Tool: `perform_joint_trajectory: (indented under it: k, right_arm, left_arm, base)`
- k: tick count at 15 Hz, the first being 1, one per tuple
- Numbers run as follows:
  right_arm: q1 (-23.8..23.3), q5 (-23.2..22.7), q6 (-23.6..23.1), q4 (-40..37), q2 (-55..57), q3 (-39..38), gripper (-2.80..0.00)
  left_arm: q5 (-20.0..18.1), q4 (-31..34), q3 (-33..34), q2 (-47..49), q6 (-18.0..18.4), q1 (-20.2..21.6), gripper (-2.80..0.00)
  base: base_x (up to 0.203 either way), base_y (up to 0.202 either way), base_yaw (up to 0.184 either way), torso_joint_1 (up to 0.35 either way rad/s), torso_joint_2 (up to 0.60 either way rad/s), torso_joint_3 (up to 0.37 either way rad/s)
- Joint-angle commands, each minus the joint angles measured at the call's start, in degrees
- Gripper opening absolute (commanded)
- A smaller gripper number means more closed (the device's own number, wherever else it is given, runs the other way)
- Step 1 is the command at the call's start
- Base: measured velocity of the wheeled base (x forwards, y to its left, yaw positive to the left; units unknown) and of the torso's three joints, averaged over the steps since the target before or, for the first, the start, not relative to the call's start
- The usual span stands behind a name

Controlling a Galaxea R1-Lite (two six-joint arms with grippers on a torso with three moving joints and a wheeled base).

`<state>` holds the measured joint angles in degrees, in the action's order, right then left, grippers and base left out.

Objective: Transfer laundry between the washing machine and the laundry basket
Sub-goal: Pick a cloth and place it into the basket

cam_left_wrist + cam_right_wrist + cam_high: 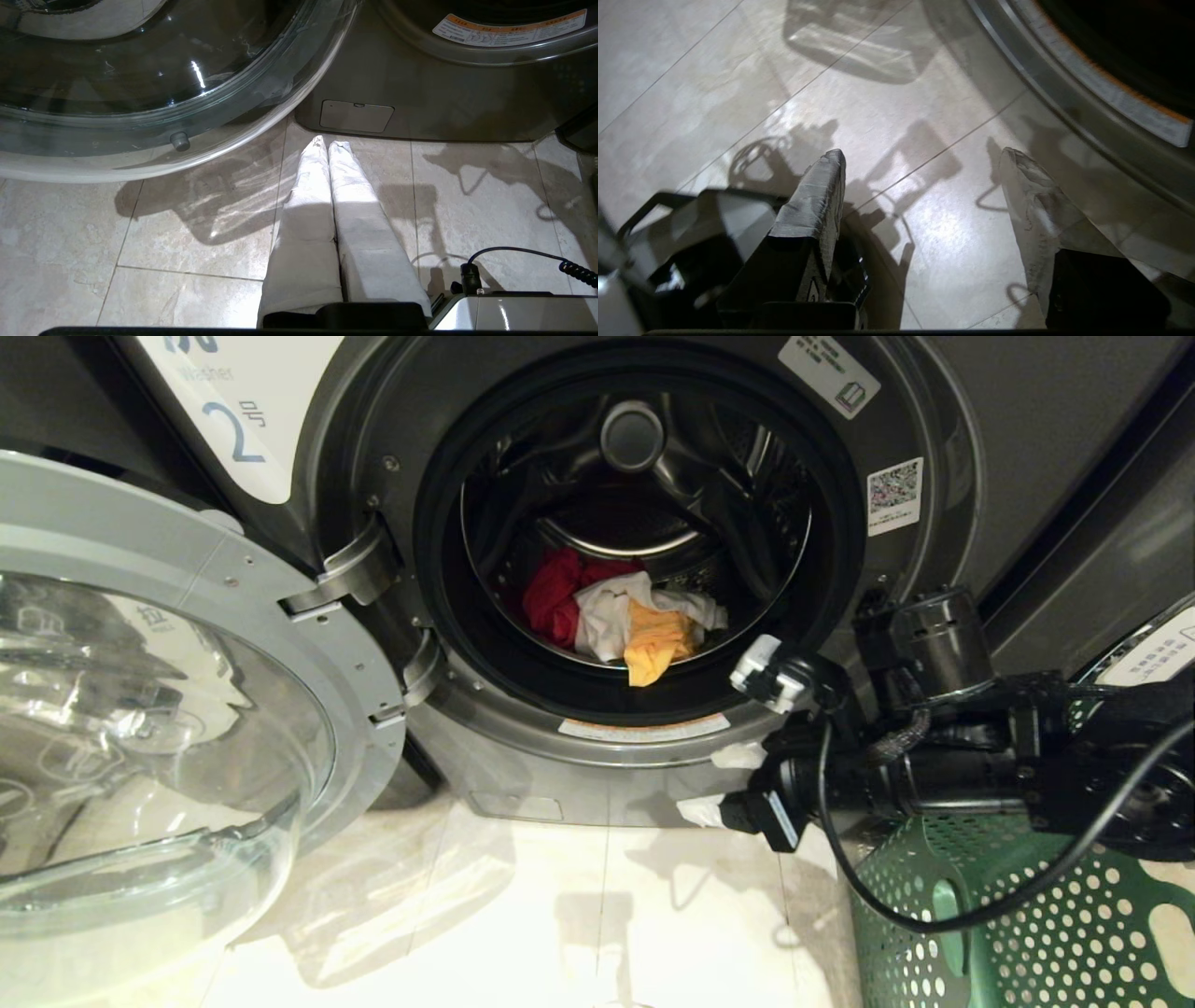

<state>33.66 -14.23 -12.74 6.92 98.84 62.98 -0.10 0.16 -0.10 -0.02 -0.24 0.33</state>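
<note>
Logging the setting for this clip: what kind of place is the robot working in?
Probably a shared laundry room or laundromat: a front-loading washing machine carries a large numbered label, as if one of several. Its glass door stands open over a tiled floor, and a green laundry basket sits alongside.

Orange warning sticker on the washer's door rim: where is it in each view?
Head view: warning sticker sits low centre, on the washing machine rim under the laundry.
Left wrist view: sticker in the upper right corner, beyond the shut left gripper.
Right wrist view: sticker at upper right, past the open right gripper.
Shared landmark: the tiled floor.
</note>
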Motion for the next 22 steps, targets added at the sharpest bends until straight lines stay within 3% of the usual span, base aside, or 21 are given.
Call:
perform_joint_trajectory:
  k: [1, 3, 8, 14, 18, 22]
  right_arm:
    - [3.0, 10.8, 5.9, 1.0, 7.9, 6.9, 0.0]
    - [4.8, 21.6, 9.8, 1.3, 12.5, 13.0, 0.0]
    - [4.6, 31.0, 12.0, 2.9, 20.9, 21.8, 0.0]
    - [3.2, 38.3, 12.4, 9.4, 32.6, 35.8, 0.0]
    - [0.1, 39.3, 12.8, 9.8, 41.1, 49.5, 0.0]
    - [-2.4, 39.5, 14.0, 13.9, 44.5, 50.0, 0.0]
  left_arm:
    - [0.0, 0.0, 0.0, -0.1, 0.0, 0.0, -2.8]
    - [0.0, 0.0, 0.0, -0.1, 0.0, 0.0, -2.8]
    - [0.0, 0.0, 0.0, -0.1, 0.0, 0.0, -2.8]
    - [0.0, 0.0, 0.0, -0.1, 0.0, 0.0, -2.8]
    - [0.0, 0.0, 0.0, -0.1, 0.0, 0.0, -2.8]
    - [0.0, 0.0, 0.0, -0.1, 0.0, 0.0, -2.8]
  base:
    - [0.0, 0.0, 0.0, 0.0, 0.0, 0.0]
    - [0.0, 0.0, 0.0, 0.0, 0.0, 0.0]
    - [0.0, 0.0, 0.0, 0.0, 0.0, 0.0]
    - [0.0, 0.0, 0.0, 0.0, 0.0, 0.0]
    - [0.0, 0.0, 0.0, 0.0, 0.0, 0.0]
    - [0.0, 0.0, 0.0, 0.0, 0.0, 0.0]
